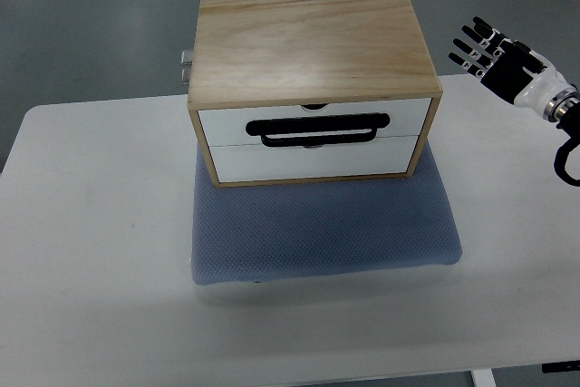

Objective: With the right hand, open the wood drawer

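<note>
- White table [82,224] fills most of the view.
- Blue-grey mat [326,237] lies at table centre.
- Wood drawer box [313,52] sits on the mat's far part — two white fronts facing the camera, both flush and closed.
- Black handle [319,129] on the upper front reaches down to the seam between the fronts.
- Right hand [503,61] hovers right of the box, well apart — fingers spread wide, holding nothing.

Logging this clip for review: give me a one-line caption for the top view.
Right hand, fingers spread, hovers right of the closed wooden drawer box on a grey mat.
</note>
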Controlling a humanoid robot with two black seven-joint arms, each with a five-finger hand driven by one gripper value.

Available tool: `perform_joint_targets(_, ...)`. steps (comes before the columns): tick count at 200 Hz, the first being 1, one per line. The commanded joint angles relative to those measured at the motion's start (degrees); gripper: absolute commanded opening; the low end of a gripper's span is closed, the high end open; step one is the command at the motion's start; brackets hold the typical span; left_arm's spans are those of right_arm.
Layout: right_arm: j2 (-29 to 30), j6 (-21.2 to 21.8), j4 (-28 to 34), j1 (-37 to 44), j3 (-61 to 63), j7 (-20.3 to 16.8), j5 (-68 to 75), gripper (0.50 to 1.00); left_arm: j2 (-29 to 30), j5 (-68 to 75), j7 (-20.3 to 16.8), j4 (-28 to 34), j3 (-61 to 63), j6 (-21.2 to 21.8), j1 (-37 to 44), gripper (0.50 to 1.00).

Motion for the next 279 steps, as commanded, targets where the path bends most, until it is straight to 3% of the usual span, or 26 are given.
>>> perform_joint_targets(1,-1.90,0.09,0.29,0.15,0.17,0.00,-2.55,0.952,0.00,0.00,0.00,0.00,0.01,0.00,0.00,1.000)
perform_joint_targets(25,-5.24,0.27,2.05,0.41,0.17,1.93,-6.42,0.952,0.00,0.00,0.00,0.00,0.01,0.00,0.00,1.000)
perform_joint_targets(60,-11.56,-0.52,9.52,0.32,-0.62,10.10,-17.92,0.950,0.00,0.00,0.00,0.00,0.01,0.00,0.00,1.000)
perform_joint_targets(100,-18.60,-0.70,15.23,0.94,-4.57,16.88,-27.16,0.948,0.00,0.00,0.00,0.00,0.01,0.00,0.00,1.000)
perform_joint_targets(155,-31.16,0.01,29.55,14.64,-23.11,25.93,-31.82,0.950,0.00,0.00,0.00,0.00,0.01,0.00,0.00,1.000)
perform_joint_targets(189,-34.42,0.09,42.03,24.31,-27.69,27.42,-38.84,0.950,0.00,0.00,0.00,0.00,0.01,0.00,0.00,1.000)
perform_joint_targets(219,-33.71,0.18,50.56,28.97,-27.34,27.07,-46.05,0.950,0.00,0.00,0.00,0.00,0.01,0.00,0.00,1.000)
perform_joint_targets(279,-25.63,0.88,52.76,29.33,-27.16,26.37,-60.29,0.952,0.00,0.00,0.00,0.00,0.01,0.00,0.00,1.000)
